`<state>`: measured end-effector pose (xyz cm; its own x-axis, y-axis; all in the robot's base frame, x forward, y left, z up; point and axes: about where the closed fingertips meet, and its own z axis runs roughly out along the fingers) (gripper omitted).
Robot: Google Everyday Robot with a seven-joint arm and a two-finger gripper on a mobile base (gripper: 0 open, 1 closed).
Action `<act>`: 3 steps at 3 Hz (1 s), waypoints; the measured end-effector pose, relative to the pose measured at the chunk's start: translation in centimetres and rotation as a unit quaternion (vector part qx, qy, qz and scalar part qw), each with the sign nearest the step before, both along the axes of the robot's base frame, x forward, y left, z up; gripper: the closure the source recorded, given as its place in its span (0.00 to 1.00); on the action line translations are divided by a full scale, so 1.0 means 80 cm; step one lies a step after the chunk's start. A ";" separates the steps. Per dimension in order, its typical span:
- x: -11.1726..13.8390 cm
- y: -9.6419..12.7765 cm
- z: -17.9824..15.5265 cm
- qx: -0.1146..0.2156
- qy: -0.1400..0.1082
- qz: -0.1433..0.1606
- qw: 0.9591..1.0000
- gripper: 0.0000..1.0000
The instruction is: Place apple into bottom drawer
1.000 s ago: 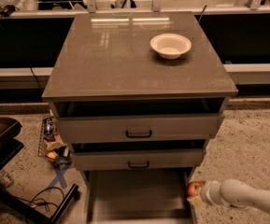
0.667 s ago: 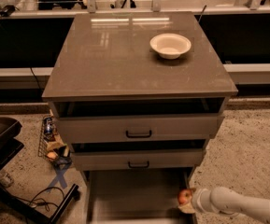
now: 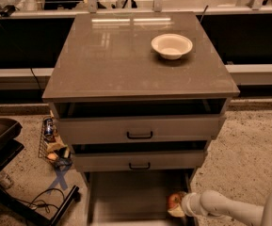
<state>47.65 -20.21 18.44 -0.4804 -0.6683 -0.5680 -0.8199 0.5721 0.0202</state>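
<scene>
The apple (image 3: 174, 200), round and red-orange, sits at the tip of my gripper (image 3: 177, 206) at the bottom right of the camera view. The gripper is shut on the apple and holds it just over the right side of the bottom drawer (image 3: 126, 197), which is pulled out, a wide shallow grey tray with a bare floor. My white arm (image 3: 229, 208) reaches in from the lower right corner. The drawer's front edge is cut off by the frame.
Two upper drawers with black bar handles (image 3: 140, 135) stand slightly open above. A white bowl (image 3: 171, 45) sits on the cabinet top (image 3: 107, 65). A wire basket with cans and packets (image 3: 53, 145) is on the floor at left, next to a dark cart (image 3: 4, 149) and cables.
My gripper has carried the apple leftward, from outside the drawer's right wall to over the drawer's right side. The arm has reached further in.
</scene>
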 end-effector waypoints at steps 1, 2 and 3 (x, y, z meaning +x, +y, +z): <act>0.008 0.062 -0.013 0.034 -0.002 0.028 0.999 1.00; 0.022 0.127 -0.046 0.061 -0.003 0.052 0.997 1.00; 0.020 0.131 -0.053 0.064 -0.001 0.049 0.997 0.82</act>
<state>49.26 -9.74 14.20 -0.4144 -0.6344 -0.6525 -0.8723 0.4813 0.0861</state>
